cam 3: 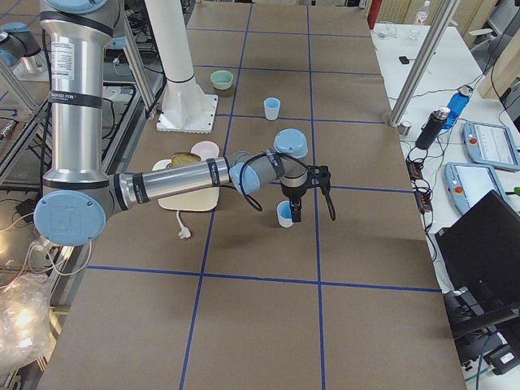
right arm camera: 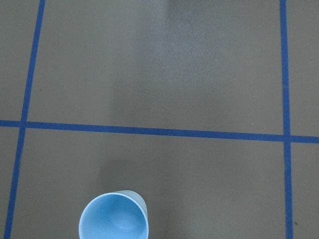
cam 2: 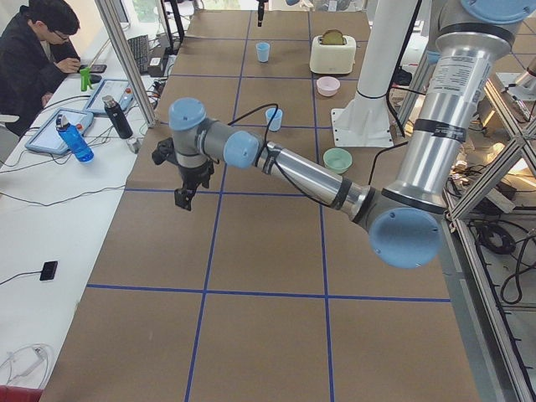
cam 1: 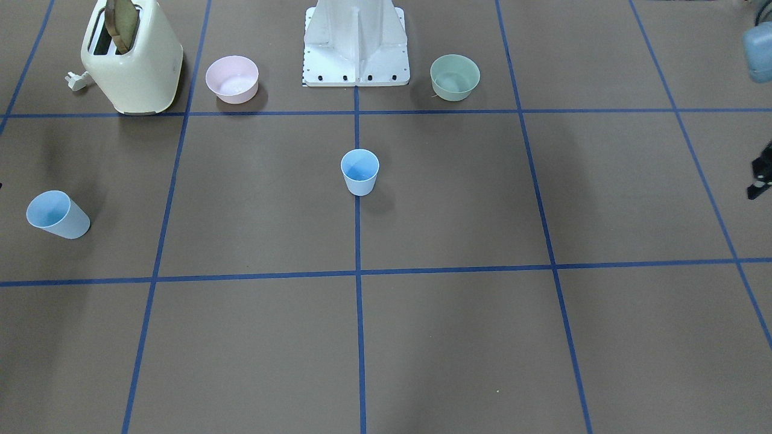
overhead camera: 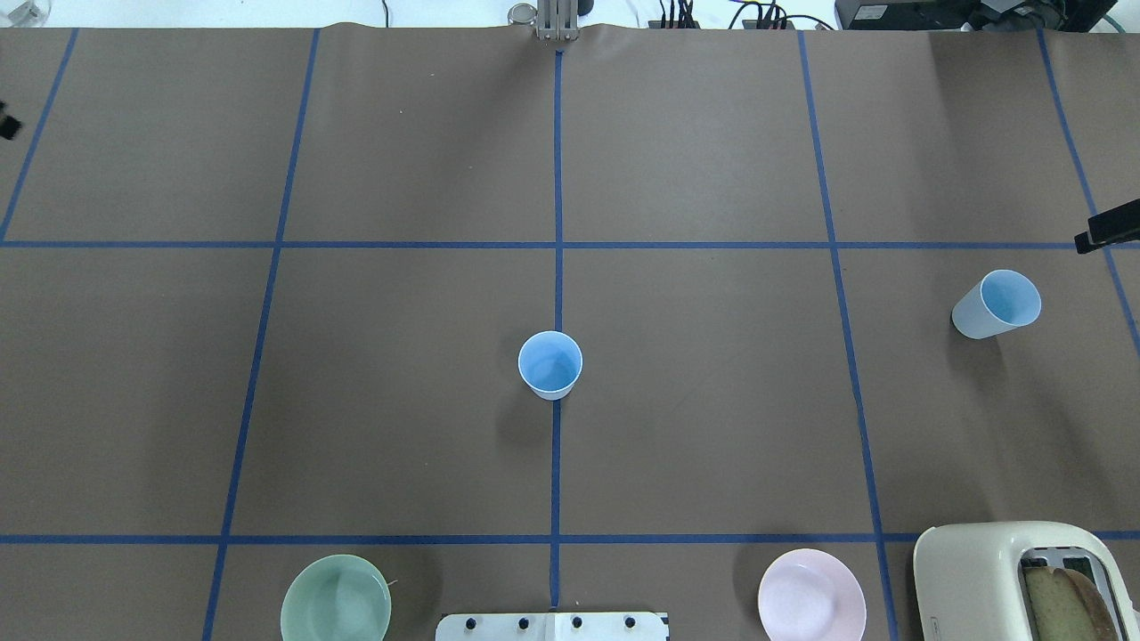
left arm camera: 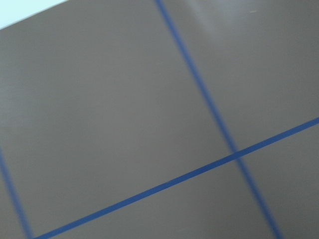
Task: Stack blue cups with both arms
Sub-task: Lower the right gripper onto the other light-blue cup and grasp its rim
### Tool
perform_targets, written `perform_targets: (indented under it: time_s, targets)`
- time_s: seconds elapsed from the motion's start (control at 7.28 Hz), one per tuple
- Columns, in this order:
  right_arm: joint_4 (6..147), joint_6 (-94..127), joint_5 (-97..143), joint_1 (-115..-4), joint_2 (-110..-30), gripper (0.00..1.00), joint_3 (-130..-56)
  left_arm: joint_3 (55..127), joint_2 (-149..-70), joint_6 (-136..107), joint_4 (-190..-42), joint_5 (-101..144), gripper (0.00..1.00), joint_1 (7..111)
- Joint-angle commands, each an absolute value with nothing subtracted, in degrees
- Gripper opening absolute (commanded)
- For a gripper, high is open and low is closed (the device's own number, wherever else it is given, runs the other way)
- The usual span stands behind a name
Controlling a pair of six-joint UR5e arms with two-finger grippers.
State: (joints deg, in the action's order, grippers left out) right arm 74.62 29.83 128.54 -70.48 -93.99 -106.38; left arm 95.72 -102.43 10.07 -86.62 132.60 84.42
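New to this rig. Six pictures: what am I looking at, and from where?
Two jointed robot arms share one white base at a brown table. One camera faces the robot, one looks down from behind it, two stand at the table's ends, and one rides on each wrist. The left arm is the big one in the left-end view; its left gripper hangs over bare table. The right arm fills the right-end view; its right gripper hangs near the outer cup. The middle cup stands mid-table. Both cups stand free, so neither gripper holds one. Near the base are a pink bowl, a green bowl and a toaster with bread in it.
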Motion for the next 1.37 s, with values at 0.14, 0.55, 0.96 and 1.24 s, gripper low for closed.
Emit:
perform_targets:
  time_s: [0.14,0.55,0.96,1.24]
  targets:
    - [74.62,29.62,127.27,-66.54,-93.43,1.00,-104.52,87.46,-95.39,22.32,-87.87,132.98,0.99,91.31]
    - [74.53,29.53,125.25,-63.64,-91.06,0.98,-100.12,87.36,-93.96,21.88,-88.86,132.98,0.99,91.41]
    - [67.88,30.14,125.33,-62.58,-90.88,0.40,-94.15,87.36,-93.61,21.88,-88.94,132.98,0.99,91.32]
    - [67.50,30.15,125.68,-61.70,-90.88,0.01,-94.65,87.36,-93.52,21.88,-88.95,133.07,0.99,91.32]
